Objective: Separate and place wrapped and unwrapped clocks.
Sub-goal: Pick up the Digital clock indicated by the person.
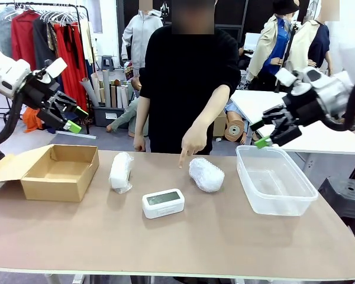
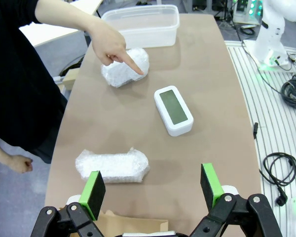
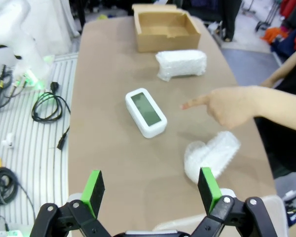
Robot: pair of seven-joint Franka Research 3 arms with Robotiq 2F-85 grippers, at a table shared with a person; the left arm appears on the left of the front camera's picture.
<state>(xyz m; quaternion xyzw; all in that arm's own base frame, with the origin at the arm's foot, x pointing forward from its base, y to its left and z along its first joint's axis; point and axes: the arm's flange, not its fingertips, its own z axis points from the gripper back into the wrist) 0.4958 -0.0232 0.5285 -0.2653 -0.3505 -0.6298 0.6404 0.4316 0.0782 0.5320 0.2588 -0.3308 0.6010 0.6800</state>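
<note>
On my bench, left to right: box, wrapped clock, bare clock nearer me, second wrapped clock, tub.

White arms, black left claw, black right claw, green pads

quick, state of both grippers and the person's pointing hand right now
Left gripper: open, empty.
Right gripper: open, empty.
Person's hand: empty, index finger pointing at the wrapped clock near the tub.

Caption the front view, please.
Person's hand points near one white bubble-wrapped lump; second wrapped lump, bare white digital clock, brown cardboard box, clear plastic tub alongside.
</note>
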